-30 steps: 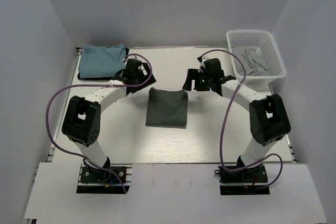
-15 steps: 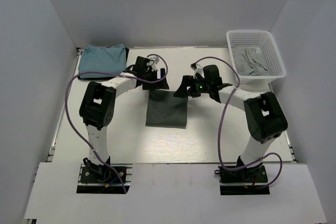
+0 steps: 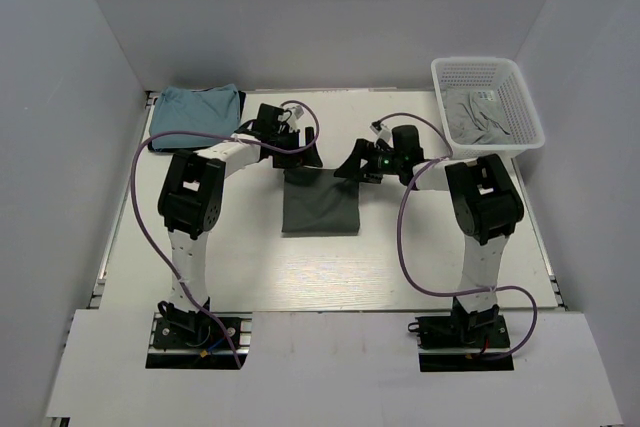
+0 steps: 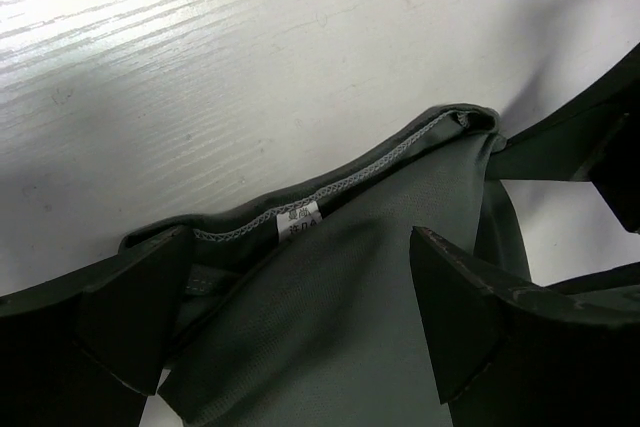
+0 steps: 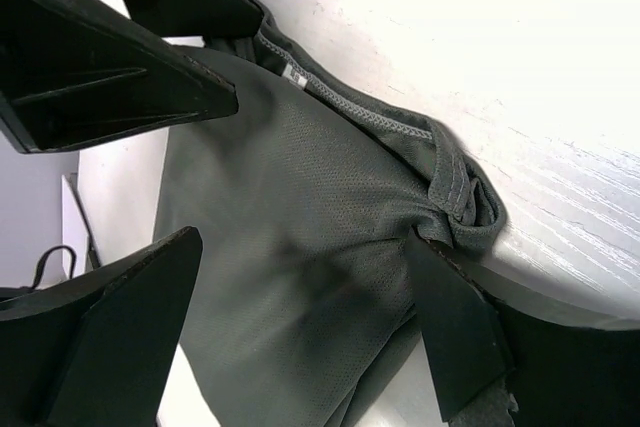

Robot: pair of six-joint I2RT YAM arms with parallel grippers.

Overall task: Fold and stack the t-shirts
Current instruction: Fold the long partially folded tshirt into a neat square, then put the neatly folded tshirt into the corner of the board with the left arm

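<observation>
Both jaws have swung in over the dark t-shirt (image 3: pixel 320 212) mid-frame; released, straddling its upper hem; I judge stacking comes next.

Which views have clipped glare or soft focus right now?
Left wrist: glare streaks on the table at upper left; dark t-shirt hem stitching is sharp. Right wrist: table clipped to white at right, end effector fingers crushed to black. Top external: even light, soft shadows.
</observation>
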